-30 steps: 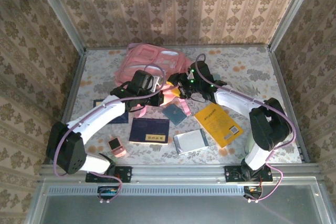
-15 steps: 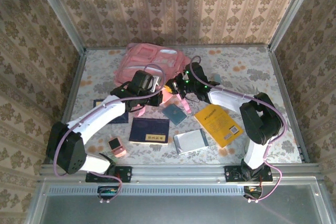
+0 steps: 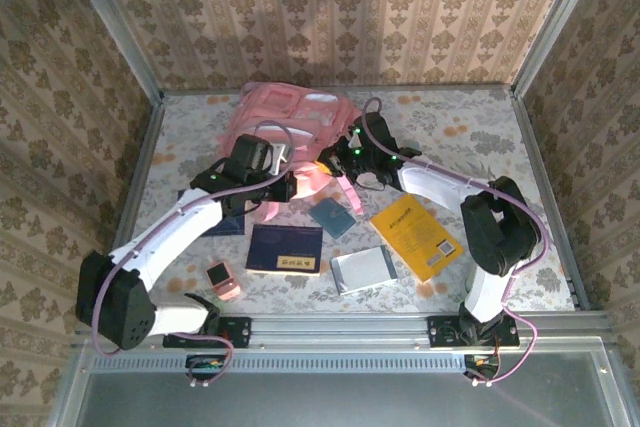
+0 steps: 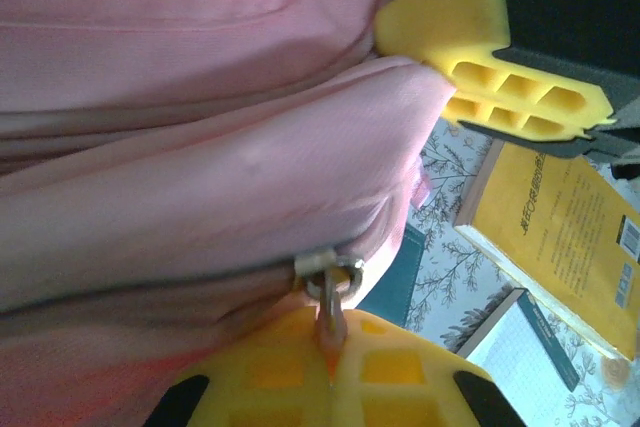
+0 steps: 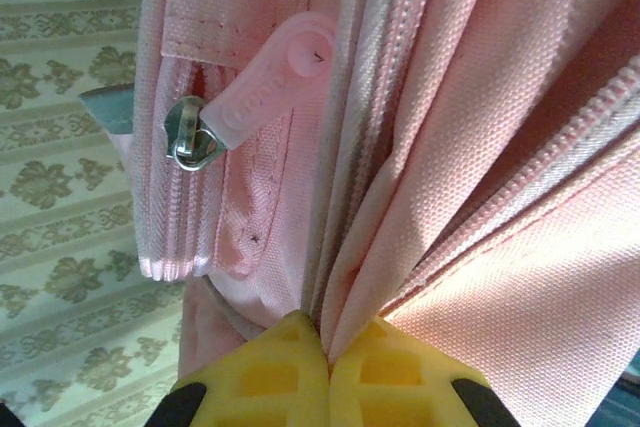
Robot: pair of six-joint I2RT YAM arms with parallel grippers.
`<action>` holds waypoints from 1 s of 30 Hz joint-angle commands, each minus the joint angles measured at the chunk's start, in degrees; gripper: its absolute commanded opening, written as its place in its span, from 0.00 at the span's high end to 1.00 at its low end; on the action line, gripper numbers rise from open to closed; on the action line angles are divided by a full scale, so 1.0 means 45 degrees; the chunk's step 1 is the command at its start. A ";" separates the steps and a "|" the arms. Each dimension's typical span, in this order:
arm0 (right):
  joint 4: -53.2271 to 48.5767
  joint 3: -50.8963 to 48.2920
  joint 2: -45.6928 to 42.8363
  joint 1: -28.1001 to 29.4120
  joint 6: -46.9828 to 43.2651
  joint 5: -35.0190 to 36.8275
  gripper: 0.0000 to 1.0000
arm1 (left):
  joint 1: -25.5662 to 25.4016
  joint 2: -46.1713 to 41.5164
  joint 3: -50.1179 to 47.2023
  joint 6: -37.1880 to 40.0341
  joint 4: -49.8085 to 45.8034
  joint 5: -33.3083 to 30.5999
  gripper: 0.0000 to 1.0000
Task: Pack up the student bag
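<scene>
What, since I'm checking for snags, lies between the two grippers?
A stretched fold of the bag, pinched by the right gripper, seen in the left wrist view.

Woven matt cloth: student bag (image 5: 480,147); shiny metal: zip slider (image 5: 190,139).

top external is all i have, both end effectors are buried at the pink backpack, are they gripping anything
Observer: In the left wrist view, the left end effector is shut on a zipper pull of the student bag.
Operator: and the right one
Observer: In the right wrist view, the right end effector pinches a fold of pink fabric beside a line of zipper teeth, not a pull.
Operator: any other pull near it
Observer: Yes, a pink pull tab on a silver slider hangs free left of that fold, untouched.
</scene>
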 commanded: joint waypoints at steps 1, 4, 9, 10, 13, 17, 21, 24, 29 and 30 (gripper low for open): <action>-0.1937 0.0537 -0.0556 -0.0469 -0.1916 0.0917 1.00 | 0.0474 -0.0767 -0.0007 -0.0260 -0.0029 0.0271 1.00; -0.2818 0.0933 -0.0668 -0.0557 -0.2963 0.0992 1.00 | 0.0978 -0.0936 -0.0108 -0.0438 -0.0129 0.0865 1.00; -0.3694 0.1407 -0.0826 -0.1017 -0.4074 0.0730 1.00 | 0.1838 -0.0878 -0.0210 -0.0465 -0.0506 0.1793 1.00; -0.3697 0.1433 -0.0866 -0.1114 -0.4064 0.0660 1.00 | 0.1878 -0.0861 -0.0288 -0.0472 -0.0503 0.1849 1.00; -0.3784 0.1525 -0.0926 -0.1355 -0.4119 0.0442 1.00 | 0.1899 -0.0790 -0.0506 -0.0484 -0.0466 0.2041 1.00; -0.4020 0.1645 -0.0934 -0.1653 -0.4317 0.0300 1.00 | 0.1900 -0.0892 -0.0660 -0.0489 -0.0542 0.1860 1.00; -0.3932 0.1629 -0.0964 -0.2120 -0.4240 -0.0045 1.00 | 0.1889 -0.1213 -0.0868 -0.0288 -0.0769 0.1154 1.00; -0.3940 0.1725 -0.0962 -0.2398 -0.4235 -0.0187 1.00 | 0.1889 -0.1409 -0.1050 -0.0294 -0.0778 0.0687 1.00; -0.3833 0.1746 -0.0987 -0.2619 -0.4132 -0.0394 1.00 | 0.1899 -0.1500 -0.1402 -0.0241 -0.0546 -0.0093 1.00; -0.3832 0.1731 -0.1021 -0.2629 -0.4107 -0.0402 1.00 | 0.1880 -0.1503 -0.1449 -0.0218 -0.0522 -0.0433 1.00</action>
